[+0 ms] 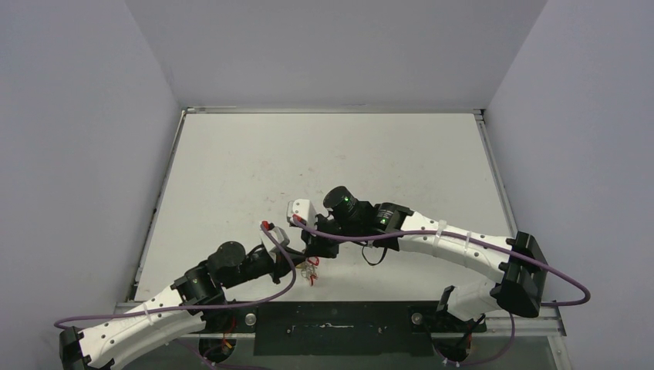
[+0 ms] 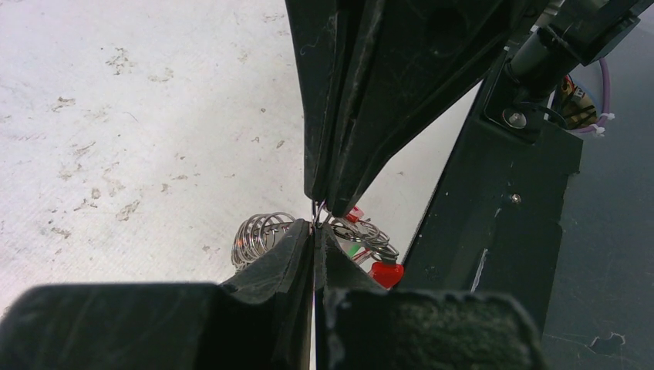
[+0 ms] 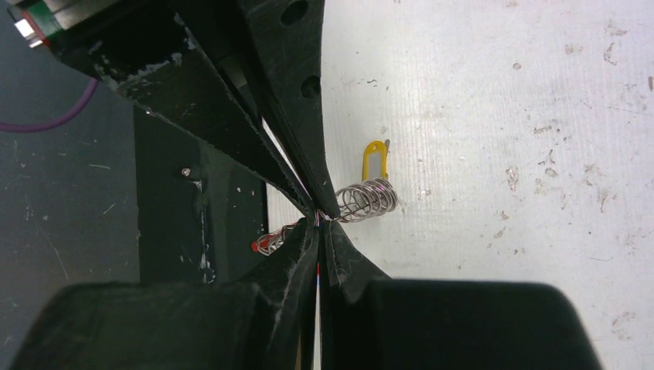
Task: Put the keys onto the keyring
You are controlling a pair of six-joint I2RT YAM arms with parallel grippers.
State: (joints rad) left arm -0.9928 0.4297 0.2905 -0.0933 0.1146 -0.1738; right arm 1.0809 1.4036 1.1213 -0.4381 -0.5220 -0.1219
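with left gripper (image 2: pixel 315 230) and right gripper (image 3: pixel 318 223) both clamped shut, tip to tip, on the coiled keyring (image 3: pixel 369 199) wire, pry gently; then thread the yellow-tagged key (image 3: pixel 374 160), just beyond the right tips, without losing tension.

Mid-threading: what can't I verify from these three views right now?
Top view: small tagged silver keys are too small to count and lie partly under the wrists.
Left wrist view: thin silvery wire keyring vanishes between the closed left fingers and right fingers; whether any key is threaded on it is unclear.
Right wrist view: yellow plastic tag has its key hidden behind stacked silver loops; red tag is mostly behind the fingers.
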